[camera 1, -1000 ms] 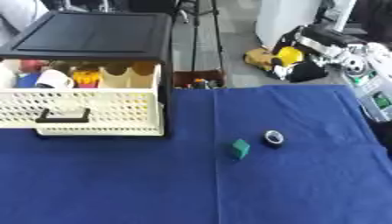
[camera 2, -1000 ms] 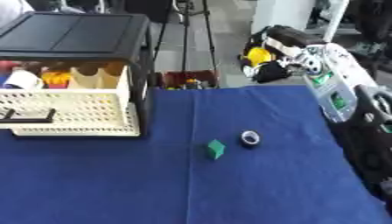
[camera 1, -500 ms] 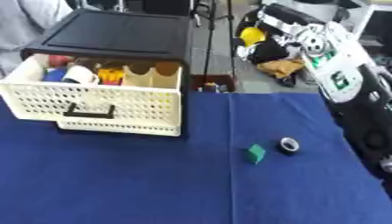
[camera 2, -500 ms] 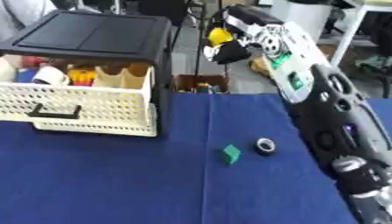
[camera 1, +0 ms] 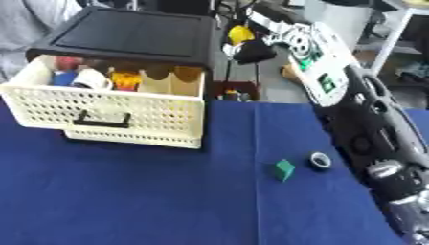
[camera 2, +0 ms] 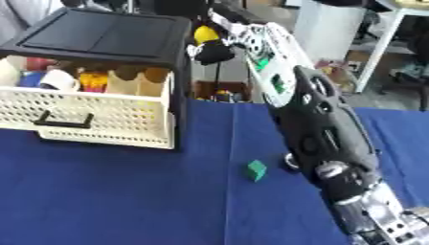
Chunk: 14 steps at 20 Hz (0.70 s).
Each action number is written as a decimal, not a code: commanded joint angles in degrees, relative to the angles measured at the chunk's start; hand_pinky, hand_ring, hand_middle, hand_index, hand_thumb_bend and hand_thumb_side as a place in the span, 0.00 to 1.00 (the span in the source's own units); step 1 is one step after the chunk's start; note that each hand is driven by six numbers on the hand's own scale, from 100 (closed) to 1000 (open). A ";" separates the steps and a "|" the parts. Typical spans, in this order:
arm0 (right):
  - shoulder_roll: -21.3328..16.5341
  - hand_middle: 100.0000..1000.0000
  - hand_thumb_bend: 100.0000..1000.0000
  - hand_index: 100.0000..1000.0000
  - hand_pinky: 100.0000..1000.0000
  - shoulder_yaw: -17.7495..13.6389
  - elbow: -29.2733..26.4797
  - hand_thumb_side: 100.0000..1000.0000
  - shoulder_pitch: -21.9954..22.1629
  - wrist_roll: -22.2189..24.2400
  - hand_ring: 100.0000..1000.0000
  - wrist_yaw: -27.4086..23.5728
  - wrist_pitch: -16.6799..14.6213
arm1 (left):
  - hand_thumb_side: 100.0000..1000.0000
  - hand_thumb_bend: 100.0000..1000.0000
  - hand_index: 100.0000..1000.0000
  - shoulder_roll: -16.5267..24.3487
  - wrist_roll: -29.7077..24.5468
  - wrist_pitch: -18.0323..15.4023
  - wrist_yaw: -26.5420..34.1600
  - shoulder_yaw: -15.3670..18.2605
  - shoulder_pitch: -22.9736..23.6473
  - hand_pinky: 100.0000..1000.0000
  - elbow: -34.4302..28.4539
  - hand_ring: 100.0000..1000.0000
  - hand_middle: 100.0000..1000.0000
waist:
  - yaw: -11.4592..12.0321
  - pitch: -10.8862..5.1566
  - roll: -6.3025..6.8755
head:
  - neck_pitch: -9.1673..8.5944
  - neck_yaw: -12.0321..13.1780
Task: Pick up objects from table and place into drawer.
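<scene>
Arm shell (camera 2: 322, 122): glossy black, rounded, bulky segments.
Upper section (camera 1: 322, 62): white and pale grey casing with small green markings and dark round insets.
Joints (camera 1: 387, 168): silver discs set into black housing.
Wrist end (camera 2: 394, 225): silver-grey metal parts, blurred.

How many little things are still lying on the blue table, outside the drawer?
2: a green block mid-table and a dark ring just right of it. The arm may hide others.

Lab or workshop: tripod legs (camera 1: 220, 72), white cabinets (camera 2: 331, 26).
</scene>
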 commanded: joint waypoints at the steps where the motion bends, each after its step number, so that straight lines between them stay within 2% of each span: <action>1: 0.77 0.50 0.00 0.69 0.30 -0.74 -0.08 0.32 -2.25 -0.58 0.44 0.61 0.29 | 0.86 0.41 0.86 0.46 -0.34 -0.16 0.39 0.12 -1.26 0.54 -0.73 0.60 0.67 | 0.53 -0.98 0.31 | -0.84 -0.87; 6: 3.13 0.50 0.00 0.69 0.30 -0.81 0.16 0.32 -3.35 -1.02 0.44 1.00 0.67 | 0.87 0.41 0.86 -0.02 -0.74 -0.35 0.44 -0.17 -1.94 0.54 -0.73 0.60 0.67 | 1.42 -0.75 0.18 | -0.94 -2.08; 14: 5.27 0.50 0.00 0.69 0.30 -0.17 -0.12 0.32 -5.30 -1.47 0.44 1.30 0.34 | 0.86 0.40 0.86 -0.10 -1.12 -0.49 0.42 -0.33 -2.33 0.54 -0.73 0.60 0.66 | 1.61 -0.60 -0.42 | -1.18 -2.57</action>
